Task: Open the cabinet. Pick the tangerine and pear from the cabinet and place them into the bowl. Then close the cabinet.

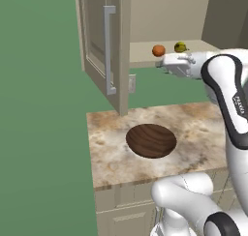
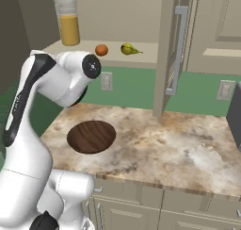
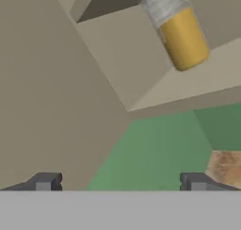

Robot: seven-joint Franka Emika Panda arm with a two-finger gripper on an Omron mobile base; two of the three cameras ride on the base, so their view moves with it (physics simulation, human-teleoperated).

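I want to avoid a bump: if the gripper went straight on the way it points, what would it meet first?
Likely the beige cabinet's open door, near its lower hinge-side corner; nothing lies between the open gripper fingertips, though depth is unclear.

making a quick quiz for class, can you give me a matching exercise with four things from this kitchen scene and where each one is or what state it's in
Things:
1. tangerine
2. pear
3. bowl
4. cabinet door

Places or states:
a. swung open, bar handle facing out
b. on the marbled counter, nothing inside it
c. on the cabinet shelf, next to the glass of orange juice
d. on the cabinet shelf, on the side nearer the open door

Pairs: 1-c, 2-d, 3-b, 4-a
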